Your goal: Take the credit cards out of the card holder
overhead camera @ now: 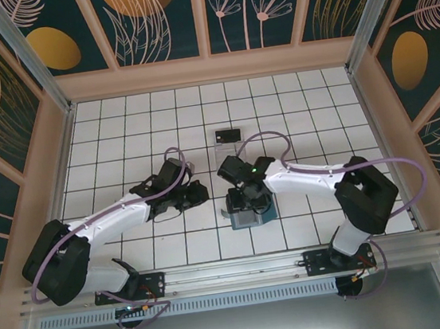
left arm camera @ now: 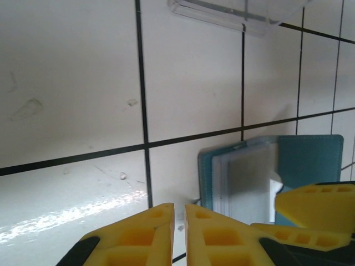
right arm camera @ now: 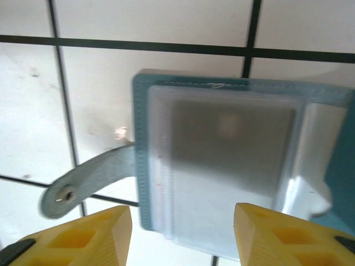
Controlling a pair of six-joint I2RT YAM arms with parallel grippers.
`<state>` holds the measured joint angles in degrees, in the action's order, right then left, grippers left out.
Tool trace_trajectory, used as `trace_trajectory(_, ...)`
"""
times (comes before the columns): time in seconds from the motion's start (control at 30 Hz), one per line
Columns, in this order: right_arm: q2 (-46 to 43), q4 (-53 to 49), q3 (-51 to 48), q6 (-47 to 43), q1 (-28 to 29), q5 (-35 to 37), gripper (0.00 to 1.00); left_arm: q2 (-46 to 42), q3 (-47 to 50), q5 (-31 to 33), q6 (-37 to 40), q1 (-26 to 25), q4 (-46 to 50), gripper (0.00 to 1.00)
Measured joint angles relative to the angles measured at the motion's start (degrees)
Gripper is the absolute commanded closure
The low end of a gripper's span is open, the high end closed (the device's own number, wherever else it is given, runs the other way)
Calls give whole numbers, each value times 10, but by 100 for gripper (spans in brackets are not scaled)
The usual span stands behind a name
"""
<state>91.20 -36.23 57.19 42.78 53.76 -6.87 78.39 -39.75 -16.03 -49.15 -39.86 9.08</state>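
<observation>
Right wrist close-up: card holder (right arm camera: 222,160) lying open on desk (overhead camera: 120,136), beneath right claw (right arm camera: 180,233).
Strap tab (right arm camera: 66,194) and blurred grey patch under clear sleeve (right arm camera: 166,183) legible here; from top external, mostly hidden by right arm (overhead camera: 301,174). Clear tray (left arm camera: 233,14) beyond holder in left wrist view. Left claw (left arm camera: 177,221) pressed together, empty; right claw spread apart, gripping nothing.

The card holder (right arm camera: 222,216) runs off the frame's edge, its dark card (right arm camera: 230,147) blurred (markings unreadable).
</observation>
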Motion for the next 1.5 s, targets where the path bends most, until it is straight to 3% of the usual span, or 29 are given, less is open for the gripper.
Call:
trace_trajectory(0.27, -10, 103, -65, 2, -22, -96, 54, 5, 0, -3, -9, -4, -3, 85)
trace_trajectory(0.53, 5, 140, -75, 2, -24, -121, 54, 10, 0, -3, -11, -8, -4, 85)
trace_trajectory(0.9, 1, 115, -74, 1, -25, -84, 53, 19, 0, -3, -11, -10, -5, 85)
trace_trajectory(1.5, 18, -8, -28, 0, -12, 25, 55, 21, 0, -7, -10, -11, -8, 85)
